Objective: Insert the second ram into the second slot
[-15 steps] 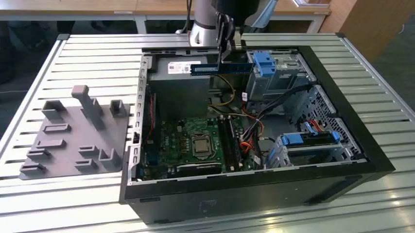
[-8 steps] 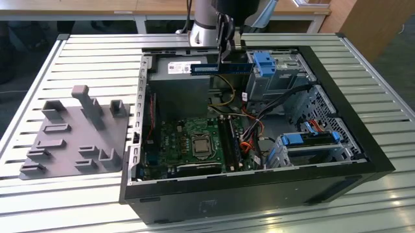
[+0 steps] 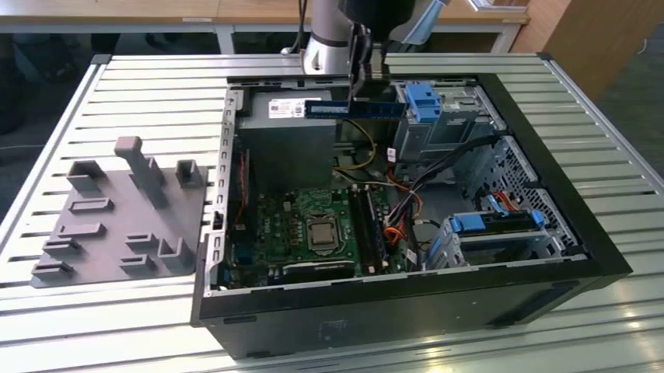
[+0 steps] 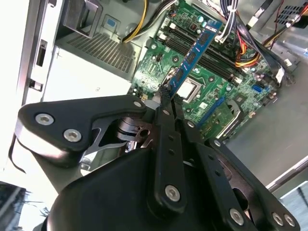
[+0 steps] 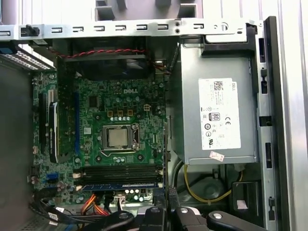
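One gripper [image 3: 360, 95] pinches the second ram [image 3: 330, 109] tight, high over the case [image 3: 415, 318]; the slots [image 3: 368, 225] at six o'clock need it lined up straight.

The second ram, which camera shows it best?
The exterior view: the second ram, held in the hand, shows its flat labelled side. The second wrist view shows it foreshortened; the first wrist view, edge-on.

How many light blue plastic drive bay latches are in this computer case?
2. One latch tops the far drive cage, beside the second ram; the other latch is on the near cage at the exterior view's right. Others may be hidden.
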You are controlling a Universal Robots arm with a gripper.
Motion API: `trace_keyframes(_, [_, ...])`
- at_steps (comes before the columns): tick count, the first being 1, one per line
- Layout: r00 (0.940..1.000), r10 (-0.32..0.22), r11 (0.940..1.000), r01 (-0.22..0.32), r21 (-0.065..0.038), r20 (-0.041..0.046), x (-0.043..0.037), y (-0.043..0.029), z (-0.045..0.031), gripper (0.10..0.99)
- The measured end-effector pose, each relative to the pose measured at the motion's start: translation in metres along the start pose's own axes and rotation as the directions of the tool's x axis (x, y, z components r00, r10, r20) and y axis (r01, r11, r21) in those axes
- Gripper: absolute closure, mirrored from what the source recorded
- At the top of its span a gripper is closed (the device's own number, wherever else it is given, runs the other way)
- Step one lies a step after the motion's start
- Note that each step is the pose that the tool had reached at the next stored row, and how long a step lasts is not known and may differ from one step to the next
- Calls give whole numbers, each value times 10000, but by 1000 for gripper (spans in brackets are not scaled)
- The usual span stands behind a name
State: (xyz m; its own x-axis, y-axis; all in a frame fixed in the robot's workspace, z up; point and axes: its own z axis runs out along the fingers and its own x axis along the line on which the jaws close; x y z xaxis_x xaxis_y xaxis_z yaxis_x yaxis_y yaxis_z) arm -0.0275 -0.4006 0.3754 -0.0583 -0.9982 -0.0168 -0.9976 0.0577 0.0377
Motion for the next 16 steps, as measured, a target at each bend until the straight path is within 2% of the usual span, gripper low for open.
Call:
trace_keyframes(8, [9971,763,9971,-763,11,29,0,0,1,949])
trace_keyframes(16, [9884,1515,9885,-1515,21,60,0,0,3,949])
